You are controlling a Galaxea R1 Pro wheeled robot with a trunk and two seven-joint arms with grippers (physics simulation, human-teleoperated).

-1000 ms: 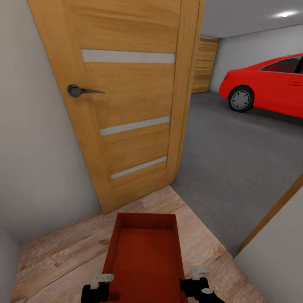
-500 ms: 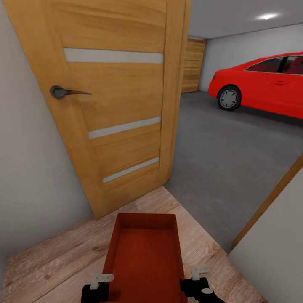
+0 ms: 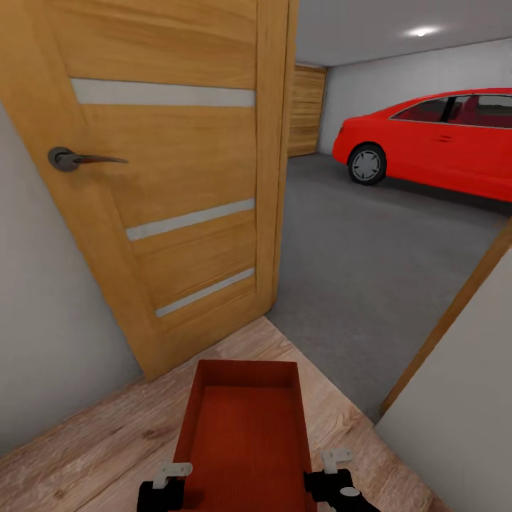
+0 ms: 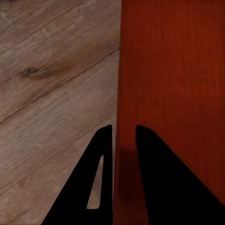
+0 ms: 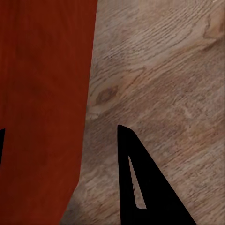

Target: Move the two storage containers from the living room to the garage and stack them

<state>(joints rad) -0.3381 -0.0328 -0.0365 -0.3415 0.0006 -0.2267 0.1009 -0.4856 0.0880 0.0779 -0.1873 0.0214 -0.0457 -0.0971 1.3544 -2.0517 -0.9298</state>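
One orange-red storage container (image 3: 245, 427) is carried level just in front of me, over the light wood-plank floor (image 3: 107, 441) at the garage doorway. My left gripper (image 3: 171, 475) sits at its left wall; in the left wrist view the left gripper (image 4: 123, 127) is shut, its black fingers (image 4: 159, 178) pinching that thin wall of the container (image 4: 173, 70). My right gripper (image 3: 333, 466) is at the right wall; in the right wrist view the right gripper (image 5: 60, 129) has its fingers (image 5: 136, 178) wide apart around the container's wall (image 5: 42, 93). The second container is out of view.
An open wooden door (image 3: 163, 178) with a dark handle (image 3: 67, 158) stands close on the left. Beyond lies the garage's dark-grey concrete floor (image 3: 355, 270) with a red car (image 3: 441, 139) at the back right. A door frame (image 3: 455, 306) and pale wall (image 3: 462, 427) close in on the right.
The whole view has shifted: door, handle and car have slid left in the picture and more of the garage shows. The container and both grippers hold the same place in front of me.
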